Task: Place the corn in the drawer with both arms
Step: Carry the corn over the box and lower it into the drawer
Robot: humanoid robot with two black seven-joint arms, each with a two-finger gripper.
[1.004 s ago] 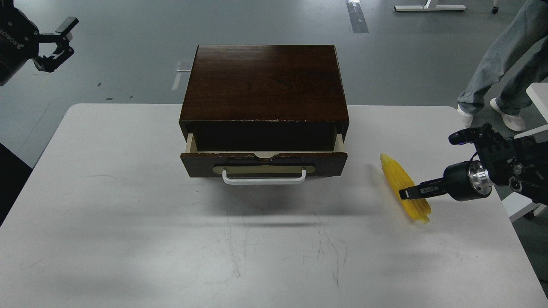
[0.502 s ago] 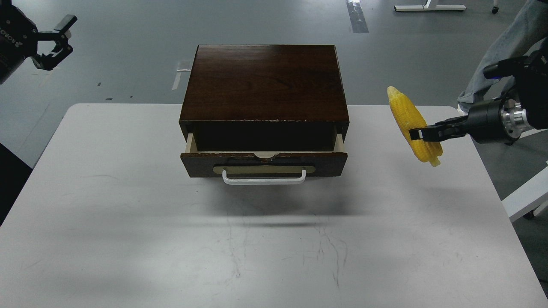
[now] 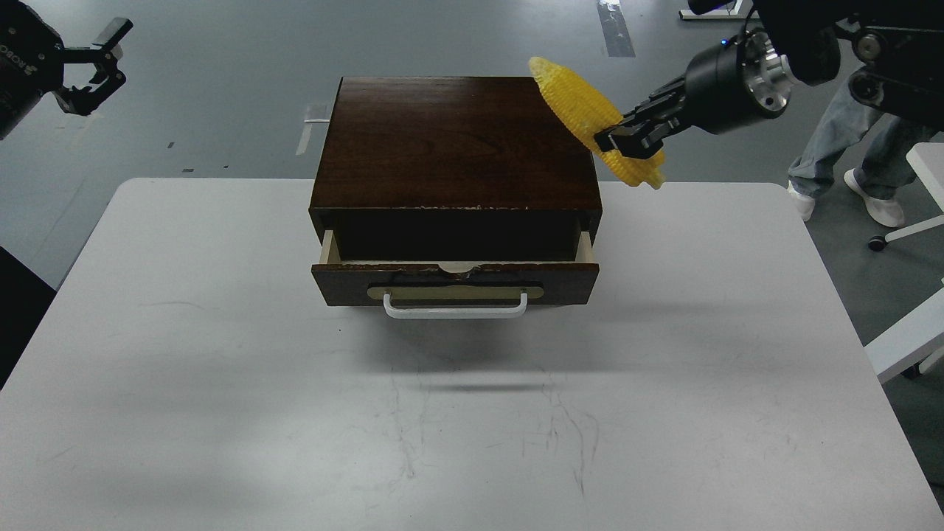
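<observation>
The yellow corn (image 3: 582, 110) hangs in the air over the right rear corner of the dark brown cabinet (image 3: 453, 140), tip pointing up-left. My right gripper (image 3: 618, 140) is shut on its lower half, with the arm coming in from the upper right. The drawer (image 3: 454, 280) is pulled out a little, with pale sides showing and a white bar handle (image 3: 454, 308) at the front. My left gripper (image 3: 99, 63) is open and empty, raised at the far upper left, well away from the cabinet.
The cabinet stands on a white table (image 3: 221, 369). A person's legs (image 3: 848, 147) stand past the table's right rear corner. A white piece of furniture (image 3: 911, 339) lies off the right edge.
My right gripper has lifted the corn off the table at the right and carried it up and left, over the cabinet's right rear corner. The left arm has barely moved.
</observation>
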